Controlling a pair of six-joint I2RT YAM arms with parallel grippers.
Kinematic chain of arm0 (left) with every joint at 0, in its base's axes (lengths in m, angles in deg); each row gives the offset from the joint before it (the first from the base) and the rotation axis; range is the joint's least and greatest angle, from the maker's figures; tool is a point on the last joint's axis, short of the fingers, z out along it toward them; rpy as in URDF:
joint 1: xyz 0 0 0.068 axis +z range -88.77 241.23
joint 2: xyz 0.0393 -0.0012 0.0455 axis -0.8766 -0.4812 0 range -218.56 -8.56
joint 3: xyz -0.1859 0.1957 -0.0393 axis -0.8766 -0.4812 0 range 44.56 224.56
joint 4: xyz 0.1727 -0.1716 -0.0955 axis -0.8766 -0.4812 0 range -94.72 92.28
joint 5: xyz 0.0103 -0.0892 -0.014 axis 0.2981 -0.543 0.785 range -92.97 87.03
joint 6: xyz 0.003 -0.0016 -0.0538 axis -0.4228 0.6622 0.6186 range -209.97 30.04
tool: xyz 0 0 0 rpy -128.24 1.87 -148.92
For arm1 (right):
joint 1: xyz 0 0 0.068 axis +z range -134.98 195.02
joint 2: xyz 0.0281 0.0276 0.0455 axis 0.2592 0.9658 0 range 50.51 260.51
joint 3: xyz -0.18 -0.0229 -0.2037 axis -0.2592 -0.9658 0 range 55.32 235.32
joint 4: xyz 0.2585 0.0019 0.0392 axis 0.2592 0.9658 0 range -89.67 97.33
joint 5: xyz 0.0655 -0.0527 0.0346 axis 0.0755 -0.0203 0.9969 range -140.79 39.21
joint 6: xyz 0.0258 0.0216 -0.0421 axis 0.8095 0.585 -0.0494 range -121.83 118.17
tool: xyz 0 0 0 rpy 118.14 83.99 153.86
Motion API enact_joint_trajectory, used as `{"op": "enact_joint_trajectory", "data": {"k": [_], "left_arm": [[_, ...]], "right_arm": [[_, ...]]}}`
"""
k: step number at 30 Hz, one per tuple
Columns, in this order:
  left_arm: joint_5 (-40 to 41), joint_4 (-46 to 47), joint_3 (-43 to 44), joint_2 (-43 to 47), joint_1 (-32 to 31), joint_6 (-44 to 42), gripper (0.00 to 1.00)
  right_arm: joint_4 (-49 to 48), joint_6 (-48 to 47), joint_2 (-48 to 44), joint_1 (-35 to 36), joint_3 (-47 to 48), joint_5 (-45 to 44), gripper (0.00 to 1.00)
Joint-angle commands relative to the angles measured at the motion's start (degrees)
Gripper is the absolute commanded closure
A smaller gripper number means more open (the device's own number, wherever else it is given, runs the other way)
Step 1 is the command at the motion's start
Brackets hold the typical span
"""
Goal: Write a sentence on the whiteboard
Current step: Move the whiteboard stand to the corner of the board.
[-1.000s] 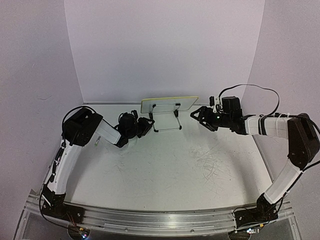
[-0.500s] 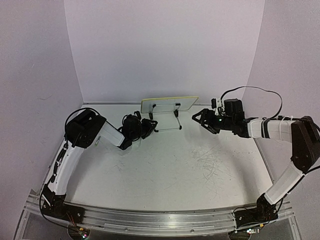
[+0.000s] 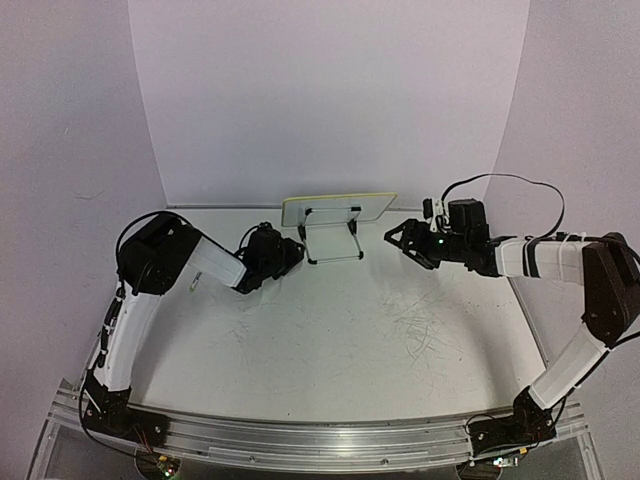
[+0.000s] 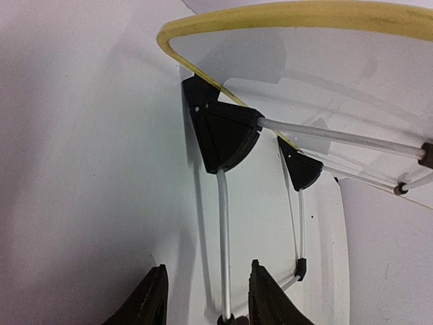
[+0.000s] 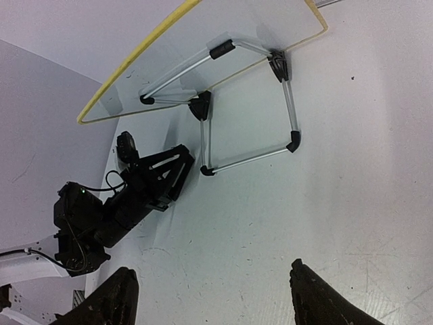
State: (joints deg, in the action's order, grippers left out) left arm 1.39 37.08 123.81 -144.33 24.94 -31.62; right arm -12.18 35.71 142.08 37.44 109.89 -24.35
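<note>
One view, right wrist, shows left pincer (image 5: 180,177) beside whiteboard (image 5: 203,34).

The whiteboard (image 3: 375,205) and its wire stand (image 3: 335,260) block the table's (image 3: 330,350) twelve o'clock edge; bare tabletop lies open toward six o'clock.

Left arm (image 3: 160,262) moving: elbow block swings out leftward in last half second, its cable loop rising. Wrist turns slightly, left gripper (image 3: 293,250) nudging along beside stand (image 3: 335,258). Right arm (image 3: 560,258) early shift: elbow sinks, wrist slides rightward, right gripper (image 3: 395,235) eases back a touch from whiteboard (image 3: 340,199); cable arc reshaped.
</note>
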Motion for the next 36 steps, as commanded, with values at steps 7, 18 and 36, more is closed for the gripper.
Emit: {"op": "enact_joint_trajectory", "data": {"k": [7,18,36], "left_arm": [[2.8,-19.0,16.9,-8.0,-1.9,-0.4,0.53],[3.0,-26.3,20.5,-9.4,-3.3,1.8,0.93],[5.9,-25.4,-1.3,7.1,-11.9,13.0,1.0]], "right_arm": [[-2.1,-0.5,-2.3,-0.3,-0.9,-0.7,0.22],[-2.1,-0.6,-3.3,-0.3,-1.9,-1.6,0.22],[-1.6,0.9,-3.8,-0.1,-3.8,-4.5,0.22]]}}
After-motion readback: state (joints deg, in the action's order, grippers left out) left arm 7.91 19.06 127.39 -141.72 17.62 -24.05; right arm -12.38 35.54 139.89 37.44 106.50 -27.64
